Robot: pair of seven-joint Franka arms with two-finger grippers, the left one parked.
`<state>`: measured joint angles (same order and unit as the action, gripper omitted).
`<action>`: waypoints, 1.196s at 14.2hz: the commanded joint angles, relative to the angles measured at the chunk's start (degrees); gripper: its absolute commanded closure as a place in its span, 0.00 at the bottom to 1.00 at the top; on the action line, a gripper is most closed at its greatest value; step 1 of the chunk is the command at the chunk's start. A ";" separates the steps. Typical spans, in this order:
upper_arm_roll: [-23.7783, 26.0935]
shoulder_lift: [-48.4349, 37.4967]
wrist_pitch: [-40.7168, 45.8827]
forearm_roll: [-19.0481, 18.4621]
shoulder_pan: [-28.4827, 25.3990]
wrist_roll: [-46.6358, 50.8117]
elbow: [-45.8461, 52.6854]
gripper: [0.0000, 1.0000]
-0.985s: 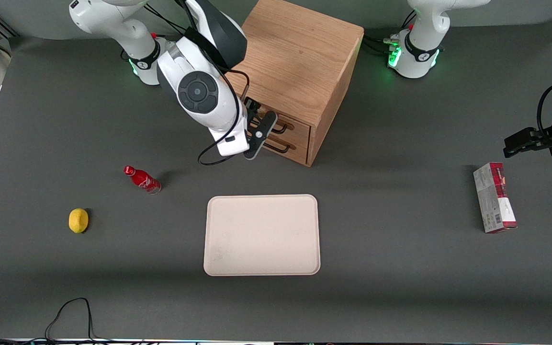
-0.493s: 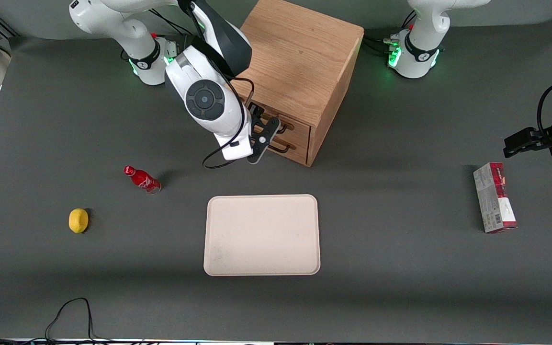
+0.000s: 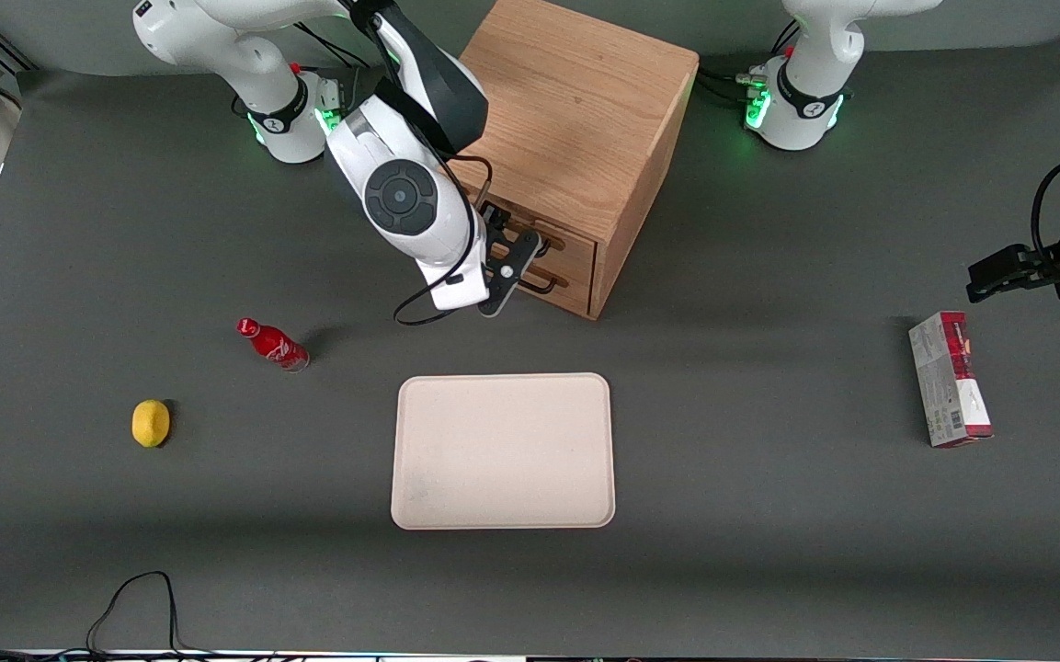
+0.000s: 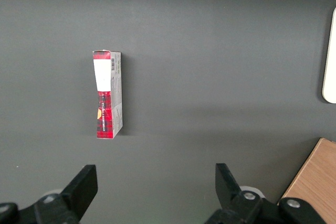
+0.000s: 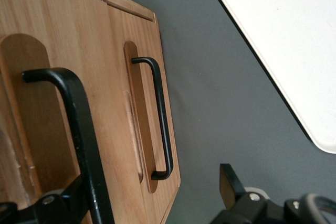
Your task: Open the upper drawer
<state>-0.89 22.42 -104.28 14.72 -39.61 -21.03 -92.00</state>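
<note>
The oak cabinet [image 3: 575,119] stands at the back of the table with both drawers shut. The upper drawer [image 3: 574,242] shows its black bar handle [image 5: 79,129] very close in the right wrist view; the lower drawer's handle [image 5: 160,119] runs beside it, nearer the table top. My right gripper [image 3: 518,262] is open in front of the drawer fronts, level with the upper handle. In the right wrist view the gripper [image 5: 152,190] has its fingers wide apart, and the upper handle's bar passes just inside one finger [image 5: 73,200]. Nothing is gripped.
A beige tray [image 3: 502,450] lies nearer the front camera than the cabinet. A red bottle [image 3: 274,343] and a lemon [image 3: 151,423] lie toward the working arm's end. A red and white carton [image 3: 950,379] lies toward the parked arm's end.
The right arm has lowered the open gripper in front of the drawer fronts and the upper handle. The drawers have not moved.
</note>
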 commanded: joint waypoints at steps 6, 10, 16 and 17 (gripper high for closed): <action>-0.78 0.78 -2.42 0.57 1.19 0.29 0.24 0.00; -0.78 1.05 -2.41 0.48 2.25 0.29 1.12 0.00; -0.78 2.36 -2.41 0.48 4.09 -0.42 3.32 0.00; -0.78 2.45 -2.41 0.48 4.19 -0.42 3.58 0.00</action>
<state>-1.80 23.46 -106.87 14.72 -36.18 -21.05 -90.94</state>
